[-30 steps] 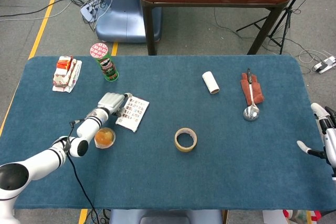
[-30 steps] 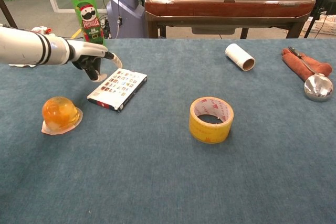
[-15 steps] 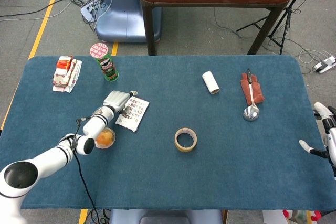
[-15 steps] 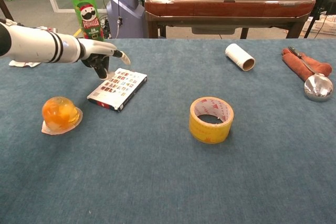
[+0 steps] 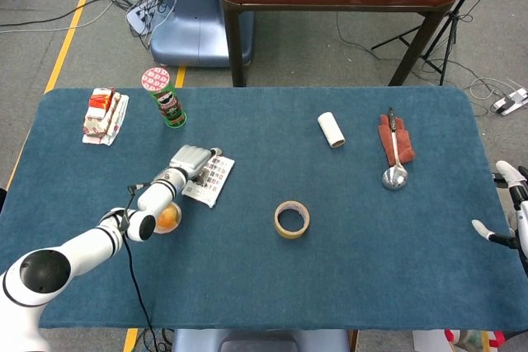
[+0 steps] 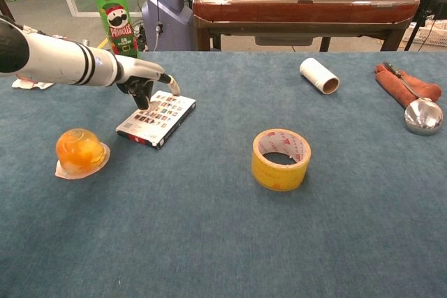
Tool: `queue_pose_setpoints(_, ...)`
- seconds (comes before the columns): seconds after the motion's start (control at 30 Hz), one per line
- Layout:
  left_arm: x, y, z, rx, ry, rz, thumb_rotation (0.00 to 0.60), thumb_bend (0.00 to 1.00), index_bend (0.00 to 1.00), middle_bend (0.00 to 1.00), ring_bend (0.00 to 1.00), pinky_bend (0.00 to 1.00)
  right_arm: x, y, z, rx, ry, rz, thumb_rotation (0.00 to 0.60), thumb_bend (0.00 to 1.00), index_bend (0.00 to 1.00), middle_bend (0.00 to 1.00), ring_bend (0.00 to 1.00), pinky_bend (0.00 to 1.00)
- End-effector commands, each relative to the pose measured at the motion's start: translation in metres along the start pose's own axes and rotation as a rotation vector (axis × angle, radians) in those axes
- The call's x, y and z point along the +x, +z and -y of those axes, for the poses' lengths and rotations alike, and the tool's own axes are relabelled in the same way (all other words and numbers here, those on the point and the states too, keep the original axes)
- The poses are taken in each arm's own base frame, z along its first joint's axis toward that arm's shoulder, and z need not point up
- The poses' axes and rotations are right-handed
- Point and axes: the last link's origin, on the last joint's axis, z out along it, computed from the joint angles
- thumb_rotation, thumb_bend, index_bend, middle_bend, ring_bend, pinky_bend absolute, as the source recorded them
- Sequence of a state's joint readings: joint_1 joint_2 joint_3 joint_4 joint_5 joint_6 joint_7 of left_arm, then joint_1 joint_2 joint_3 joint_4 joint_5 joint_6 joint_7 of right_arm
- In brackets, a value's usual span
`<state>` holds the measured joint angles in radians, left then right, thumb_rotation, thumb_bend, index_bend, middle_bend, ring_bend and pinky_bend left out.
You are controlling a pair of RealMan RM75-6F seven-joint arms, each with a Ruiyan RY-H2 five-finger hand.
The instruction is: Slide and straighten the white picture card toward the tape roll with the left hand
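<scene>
One left hand (image 6: 145, 77), fingers spread, rests fingertips on white picture card (image 6: 156, 118).

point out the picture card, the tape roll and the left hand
picture card (image 6: 158, 119), chest view, middle of its printed face
tape roll (image 6: 281, 160), chest view, front of its yellow outer wall
left hand (image 5: 190, 160), head view, back of the hand

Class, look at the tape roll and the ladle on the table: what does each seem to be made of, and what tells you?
Tape roll: probably glossy yellowish plastic film, with a sheen on its sides. Ladle: polished metal, judging by its mirror-like bowl.
</scene>
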<state>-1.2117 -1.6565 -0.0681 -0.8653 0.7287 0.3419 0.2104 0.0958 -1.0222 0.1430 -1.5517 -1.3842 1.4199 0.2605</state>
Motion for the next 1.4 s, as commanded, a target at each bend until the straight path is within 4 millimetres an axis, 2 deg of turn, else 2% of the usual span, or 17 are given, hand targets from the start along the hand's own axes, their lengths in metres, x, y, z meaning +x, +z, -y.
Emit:
queue_pose_setpoints(0.03, 0.000, -0.001, -0.003, -0.007, 0.004, 0.001, 0.600, 0.59, 0.18, 1.00, 0.98, 1.00, 0.000, 0.000, 0.000, 0.001, 0.000, 0.001, 0.600, 0.13, 0.10, 0.12, 0.01, 0.20)
queue_pose_setpoints(0.57, 0.002, -0.017, -0.026, -0.075, -0.007, -0.021, 0.600, 0.59, 0.22, 1.00, 0.98, 1.00, -0.001, 0.000, 0.001, 0.004, 0.001, 0.004, 0.600, 0.13, 0.10, 0.12, 0.01, 0.20)
queue_pose_setpoints(0.8, 0.006, -0.015, -0.011, -0.022, -0.017, -0.046, 0.600, 0.59, 0.17, 1.00, 0.98, 1.00, 0.000, 0.000, 0.001, 0.004, 0.001, 0.003, 0.600, 0.13, 0.10, 0.12, 0.01, 0.20)
queue_pose_setpoints(1.03, -0.002, -0.015, 0.003, 0.026, 0.007, -0.020, 0.600, 0.59, 0.16, 1.00, 0.98, 1.00, -0.002, 0.001, 0.001, 0.003, -0.001, 0.009, 0.600, 0.13, 0.10, 0.12, 0.01, 0.20)
queue_pose_setpoints(1.4, -0.006, -0.022, 0.013, 0.070, 0.053, 0.009, 0.600, 0.60, 0.16, 1.00, 0.98, 1.00, -0.004, 0.002, 0.001, 0.003, -0.003, 0.018, 0.600, 0.13, 0.10, 0.12, 0.01, 0.20)
